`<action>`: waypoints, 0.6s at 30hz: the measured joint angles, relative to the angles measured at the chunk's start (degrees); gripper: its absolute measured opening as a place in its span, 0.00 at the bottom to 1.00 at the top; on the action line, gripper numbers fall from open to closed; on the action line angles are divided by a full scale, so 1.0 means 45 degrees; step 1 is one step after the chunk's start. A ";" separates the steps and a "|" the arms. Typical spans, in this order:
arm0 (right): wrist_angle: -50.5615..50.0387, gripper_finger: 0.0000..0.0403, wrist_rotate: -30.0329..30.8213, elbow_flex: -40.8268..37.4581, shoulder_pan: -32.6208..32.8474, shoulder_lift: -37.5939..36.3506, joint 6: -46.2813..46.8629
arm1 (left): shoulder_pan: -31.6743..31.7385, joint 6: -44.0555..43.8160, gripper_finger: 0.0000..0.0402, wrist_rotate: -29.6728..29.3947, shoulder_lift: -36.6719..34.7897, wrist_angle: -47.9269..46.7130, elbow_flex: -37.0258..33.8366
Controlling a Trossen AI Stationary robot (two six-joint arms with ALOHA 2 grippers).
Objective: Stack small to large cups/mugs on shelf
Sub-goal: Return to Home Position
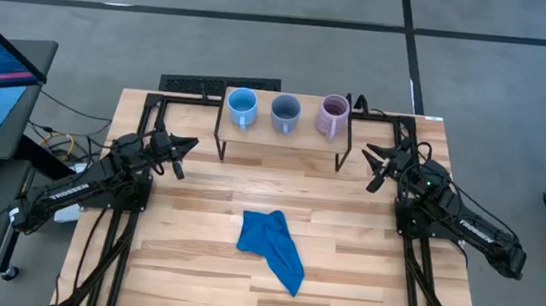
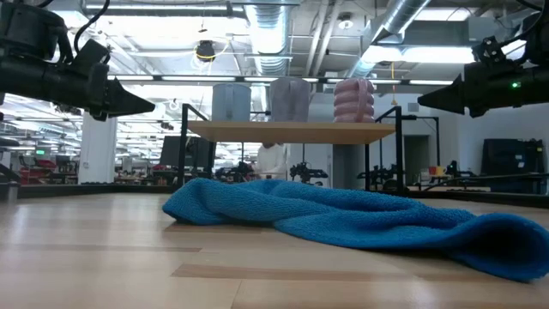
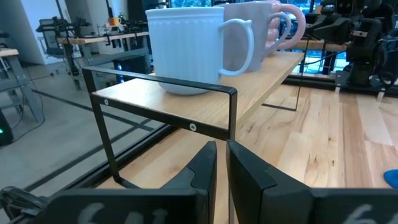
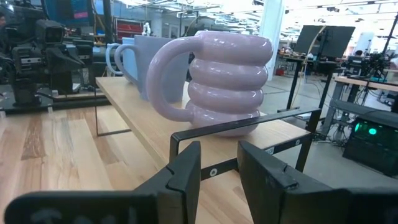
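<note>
A slatted wooden table [image 1: 198, 201] is seen beneath a workshop ceiling of pipes and lights. Nearest the table's front, a crumpled blue cloth [image 1: 272, 245] is spread, in front of both pairs of fingers and midway between them. The left gripper [image 3: 221, 148] is held above the wood, its fingers almost pressed together with only a thin slit between them. The right gripper [image 4: 219, 149] is held with fingers spread, nothing pinched. Between the two sets of fingertips the shelf [image 1: 284, 142] is set, its long axis running from one gripper toward the other. Three upright mugs are lined along that axis: the light blue mug [image 1: 242, 107] just ahead of the left fingers, the grey-blue mug [image 1: 285, 112] midway, and the purple mug [image 1: 333, 116] just ahead of the right fingers. All handles are turned toward the cloth.
</note>
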 joint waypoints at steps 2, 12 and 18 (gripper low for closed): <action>0.0000 0.32 0.0000 0.0000 0.0000 -0.0001 0.0004 | 0.0000 0.0099 0.07 0.0000 0.0001 0.0000 0.0000; 0.0000 0.32 0.0000 0.0000 0.0000 0.0000 0.0002 | 0.0004 0.0139 0.07 0.0000 0.0004 -0.0001 0.0000; 0.0000 0.32 0.0000 0.0000 0.0000 -0.0001 0.0000 | 0.0005 0.0160 0.07 0.0000 0.0005 0.0000 -0.0005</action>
